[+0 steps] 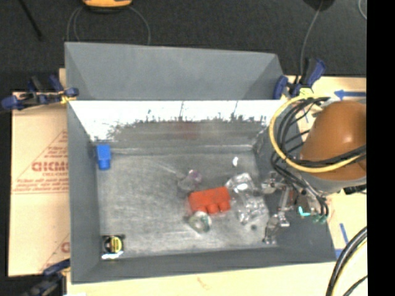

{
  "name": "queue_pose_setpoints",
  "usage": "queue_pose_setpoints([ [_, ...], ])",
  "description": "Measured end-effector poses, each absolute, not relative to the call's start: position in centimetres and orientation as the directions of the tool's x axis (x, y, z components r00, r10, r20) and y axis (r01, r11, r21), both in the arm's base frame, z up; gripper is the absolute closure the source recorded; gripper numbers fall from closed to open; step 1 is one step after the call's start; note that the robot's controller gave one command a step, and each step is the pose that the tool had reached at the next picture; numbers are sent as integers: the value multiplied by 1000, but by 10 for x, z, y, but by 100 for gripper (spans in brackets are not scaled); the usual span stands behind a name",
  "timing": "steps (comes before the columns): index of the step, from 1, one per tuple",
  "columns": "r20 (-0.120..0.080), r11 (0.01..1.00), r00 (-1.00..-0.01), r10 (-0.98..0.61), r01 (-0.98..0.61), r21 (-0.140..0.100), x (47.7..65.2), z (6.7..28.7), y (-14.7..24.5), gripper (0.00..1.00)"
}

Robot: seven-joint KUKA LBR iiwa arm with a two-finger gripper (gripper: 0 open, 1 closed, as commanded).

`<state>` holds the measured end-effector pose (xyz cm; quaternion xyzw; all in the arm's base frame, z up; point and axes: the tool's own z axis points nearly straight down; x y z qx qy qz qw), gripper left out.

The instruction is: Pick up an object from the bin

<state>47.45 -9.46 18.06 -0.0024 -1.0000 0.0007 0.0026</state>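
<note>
This is looking like a robotics lab: a grey metal bin [83, 184] is sitting on a pale surface [216, 285], a cable-wrapped robot arm [336, 137] is reaching in, and wires [308, 36] are trailing across the dark floor [203, 11].

No writing can be read for certain: just left of the grey metal bin [81, 190], the cardboard sheet [34, 227] bears red printed lettering [40, 166], one large line with smaller lines beneath, too blurred to make out.

Grey bin [142, 230]: red brick [208, 200] ctr w/ clear bits [247, 201], blue block [102, 155] back-left, yellow-black thing [113, 244] front-left.
</note>
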Motion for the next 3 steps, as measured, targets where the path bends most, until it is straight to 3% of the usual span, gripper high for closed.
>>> queue_pose_setpoints([
  [1, -10, 995, -995, 97, 97, 2, 494, 123, -122, 0],
  [2, -17, 995, -995, 95, 95, -3, 495, 126, -123, 100],
  [3, -13, 997, -997, 71, 71, -4, 498, 284, -122, 100],
])
